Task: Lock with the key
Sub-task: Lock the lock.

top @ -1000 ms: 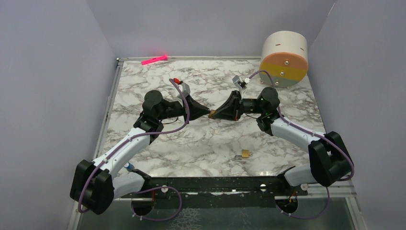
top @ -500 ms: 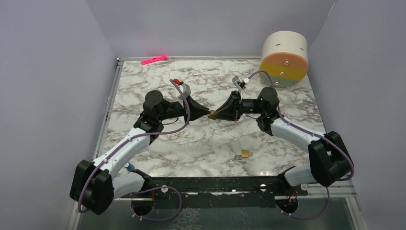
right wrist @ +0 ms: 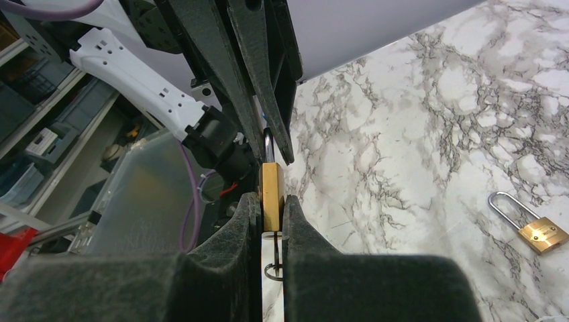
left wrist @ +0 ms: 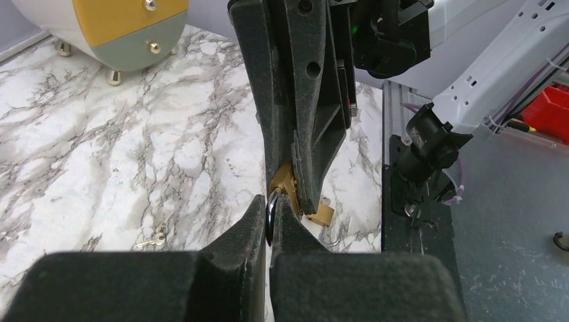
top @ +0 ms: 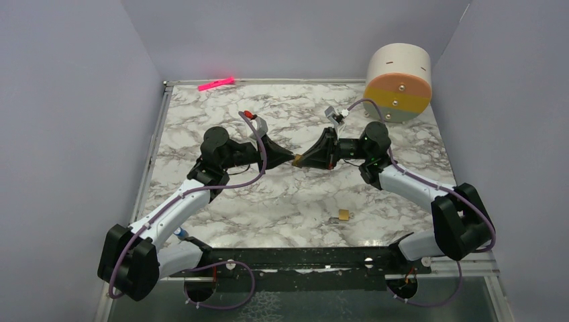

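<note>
The right gripper (right wrist: 272, 202) clamps the padlock (right wrist: 272, 184), key (right wrist: 276, 258) in it. The left gripper (left wrist: 270, 205) pinches its shackle (right wrist: 268, 143). Nothing has moved.

A: Where can a hand pass?
B: Over the near marble table (top: 268, 201) between the arms; only a loose padlock (top: 343, 215) lies there, toward the right.
A: What blocks?
B: The left gripper (top: 292, 159) and right gripper (top: 303, 161) meet mid-table, both clamped on a brass padlock (right wrist: 272, 188); a drum (top: 398, 82) fills the far right corner
</note>
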Motion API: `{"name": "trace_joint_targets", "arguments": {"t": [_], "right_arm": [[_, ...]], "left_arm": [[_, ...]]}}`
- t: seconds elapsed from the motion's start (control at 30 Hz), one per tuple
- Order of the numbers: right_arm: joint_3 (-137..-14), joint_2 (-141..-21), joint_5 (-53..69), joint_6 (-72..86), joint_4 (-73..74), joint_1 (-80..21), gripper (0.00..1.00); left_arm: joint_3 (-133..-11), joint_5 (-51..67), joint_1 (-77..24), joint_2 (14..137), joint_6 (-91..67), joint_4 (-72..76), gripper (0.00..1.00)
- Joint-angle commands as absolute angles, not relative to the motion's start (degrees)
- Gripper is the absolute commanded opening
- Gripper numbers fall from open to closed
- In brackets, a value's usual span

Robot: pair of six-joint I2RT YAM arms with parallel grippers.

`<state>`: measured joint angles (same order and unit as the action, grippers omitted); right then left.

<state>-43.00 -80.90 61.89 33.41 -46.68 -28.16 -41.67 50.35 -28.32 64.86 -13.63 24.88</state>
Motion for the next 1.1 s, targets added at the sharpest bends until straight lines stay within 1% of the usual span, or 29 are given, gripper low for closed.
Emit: {"name": "trace_joint_targets", "arguments": {"t": [0.0,0.77,1.07], "right_arm": [[-45.15,-81.50,55.67,34.27,-51.76,-31.31,0.01],[-45.61,-81.34,55.62,33.45,-49.94,-31.29,0.01],[-45.44,-77.75,55.28,27.89,-41.77,-31.20,0.01]], "left_arm": [[-40.69,53.79,-32.78,65.74,-12.93,21.85,0.00],[-40.85,51.49,-32.45,64.07,-11.91,20.69,0.00],[-45.75,52.23,-30.69,62.69,-6.07,11.38,0.00]]}}
